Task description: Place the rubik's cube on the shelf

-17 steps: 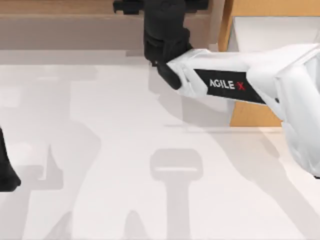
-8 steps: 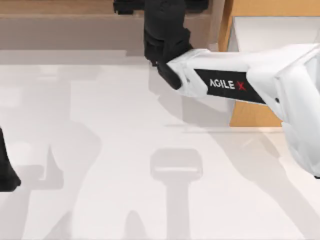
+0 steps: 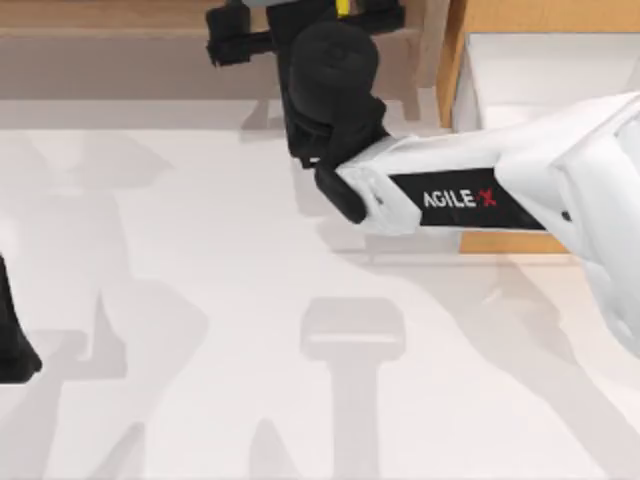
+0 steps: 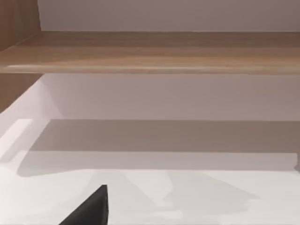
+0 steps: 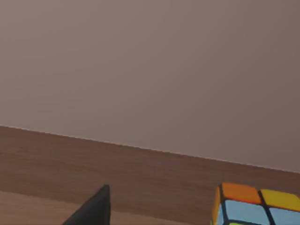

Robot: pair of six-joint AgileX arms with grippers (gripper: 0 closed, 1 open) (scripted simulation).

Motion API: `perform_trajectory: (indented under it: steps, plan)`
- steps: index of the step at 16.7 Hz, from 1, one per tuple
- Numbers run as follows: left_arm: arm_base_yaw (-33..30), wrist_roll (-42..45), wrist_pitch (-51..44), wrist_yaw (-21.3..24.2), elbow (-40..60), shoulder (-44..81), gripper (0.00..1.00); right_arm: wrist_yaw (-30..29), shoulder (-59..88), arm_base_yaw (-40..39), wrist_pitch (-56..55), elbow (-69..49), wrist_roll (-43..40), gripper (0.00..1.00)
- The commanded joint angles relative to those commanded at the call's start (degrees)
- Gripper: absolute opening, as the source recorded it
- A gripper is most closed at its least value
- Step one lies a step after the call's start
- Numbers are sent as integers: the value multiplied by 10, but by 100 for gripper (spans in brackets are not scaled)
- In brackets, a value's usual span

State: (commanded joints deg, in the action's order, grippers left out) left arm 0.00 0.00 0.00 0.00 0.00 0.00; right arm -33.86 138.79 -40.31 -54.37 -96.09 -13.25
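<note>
The rubik's cube (image 5: pixel 255 204) rests on the brown board of the shelf (image 5: pixel 140 168); its orange, yellow and blue squares show in the right wrist view. In the top view a yellow bit of the cube (image 3: pixel 343 6) peeks out at the back edge, on the shelf (image 3: pixel 120 15). My right gripper (image 3: pixel 318 15) reaches over the shelf from the right and is open. Its one visible fingertip (image 5: pixel 96 208) stands apart from the cube, with bare board between them. My left gripper (image 3: pixel 10 345) is parked at the table's left edge, open, facing the shelf board (image 4: pixel 150 51).
An orange-wood drawer cabinet (image 3: pixel 500 235) with a pale inside stands at the back right, under my right arm's white forearm (image 3: pixel 470 190). The white table (image 3: pixel 200 350) stretches in front of the shelf.
My right arm has drawn back from the shelf toward the table's front and slightly left. The cube's yellow corner now shows beyond the gripper. The left arm has not moved.
</note>
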Motion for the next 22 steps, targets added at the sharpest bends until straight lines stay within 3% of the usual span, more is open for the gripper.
perform_trajectory:
  steps: [7, 13, 18, 22]
  plan:
    - [0, 0, 0, 0, 0, 0, 100, 87, -122, -13, -254, 382, -271, 100]
    - [0, 0, 0, 0, 0, 0, 100, 130, -204, 57, -407, 707, -549, 100]
    - [0, 0, 0, 0, 0, 0, 100, 128, -246, 166, -459, 828, -719, 100]
    - [0, 0, 0, 0, 0, 0, 100, 122, -255, 205, -463, 838, -759, 100]
